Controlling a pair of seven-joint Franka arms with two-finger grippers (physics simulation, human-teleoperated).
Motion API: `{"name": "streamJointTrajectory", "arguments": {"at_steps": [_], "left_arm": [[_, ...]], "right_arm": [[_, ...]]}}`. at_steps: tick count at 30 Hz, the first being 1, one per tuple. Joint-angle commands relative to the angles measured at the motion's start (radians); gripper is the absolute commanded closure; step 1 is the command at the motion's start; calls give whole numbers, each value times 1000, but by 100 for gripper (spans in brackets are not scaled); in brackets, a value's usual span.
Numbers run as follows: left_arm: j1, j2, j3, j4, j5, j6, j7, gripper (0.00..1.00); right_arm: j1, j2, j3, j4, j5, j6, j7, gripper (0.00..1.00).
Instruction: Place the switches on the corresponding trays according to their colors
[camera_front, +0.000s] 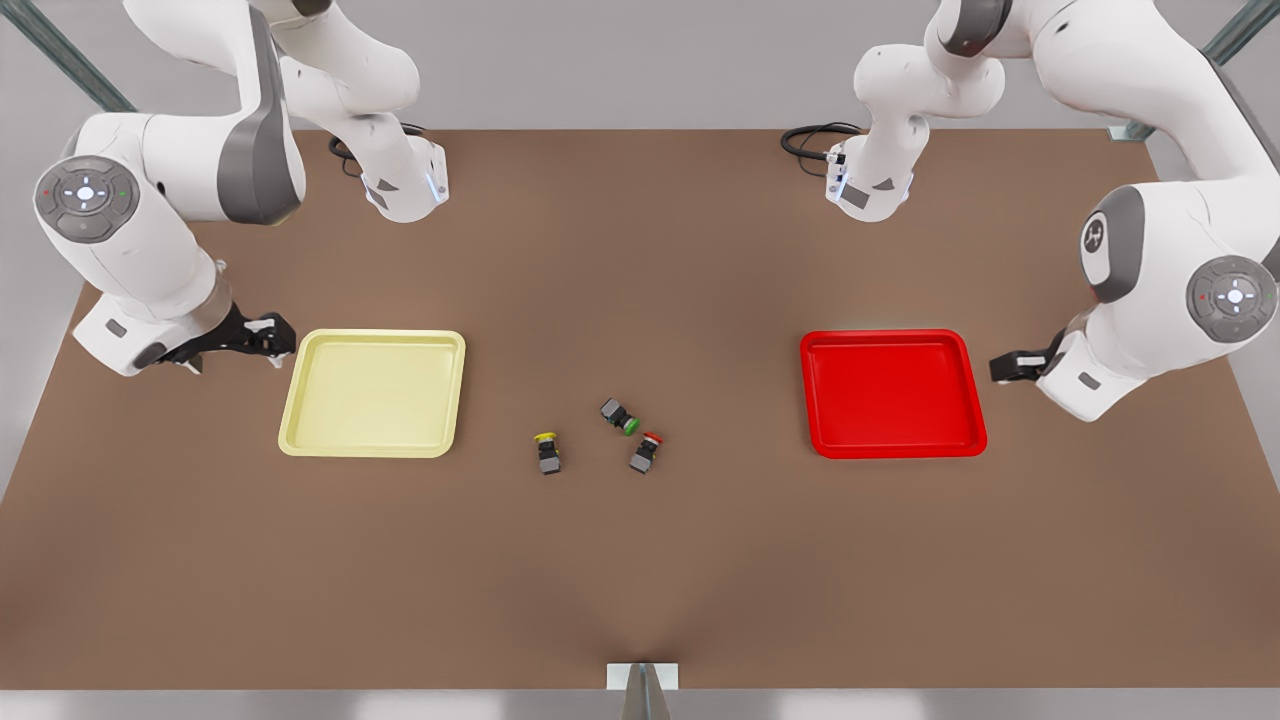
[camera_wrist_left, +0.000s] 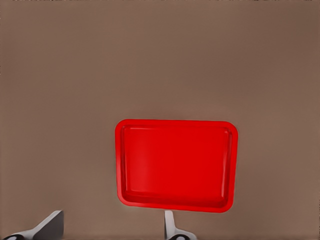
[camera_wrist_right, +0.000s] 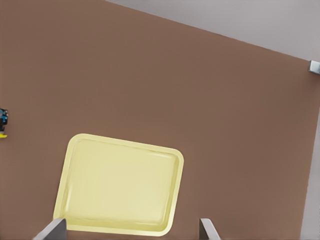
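Switches lie loose mid-table between the trays: yellow switch (camera_front: 547, 452), green switch (camera_front: 621, 416), red switch (camera_front: 646, 452), close together. Yellow tray (camera_front: 374, 393) sits at front view's left, red tray (camera_front: 891, 393) at right, both bare. Right tool (camera_front: 268, 336) hangs beside the yellow tray, left tool (camera_front: 1002, 367) beside the red tray, both with fingers spread, gripping nothing.

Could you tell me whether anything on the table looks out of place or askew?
The green switch has no matching tray: only a yellow tray and a red tray are present. All three switches lie tipped on the table.
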Motion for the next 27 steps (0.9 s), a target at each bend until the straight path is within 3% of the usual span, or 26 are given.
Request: {"name": "streamJointTrajectory", "arguments": {"at_steps": [1, 3, 4, 9, 12, 19, 27], "left_arm": [[-1, 0, 0, 1, 1, 0, 1, 0], [-6, 0, -11, -1, -5, 1, -1, 0], [-9, 3, -31, -1, -11, 1, -7, 0], [-47, 38, -120, -1, -8, 12, -18, 0], [-90, 101, -123, -1, -10, 80, -90, 0], [-110, 250, -124, 91, -19, 116, -79, 0], [-144, 282, -156, 80, -22, 178, -90, 0]], "right_arm": [[1, 0, 0, 0, 0, 0, 0, 0], [69, 57, 2, 26, 11, 8, 9, 0], [194, 153, 2, 53, 9, 11, 9, 0], [445, 431, -8, 69, 112, 386, 199, 0], [468, 491, -9, 66, 115, 453, 316, 0], [404, 514, -20, 7, 115, 545, 213, 0], [407, 584, -23, 20, 189, 548, 227, 0]]}}
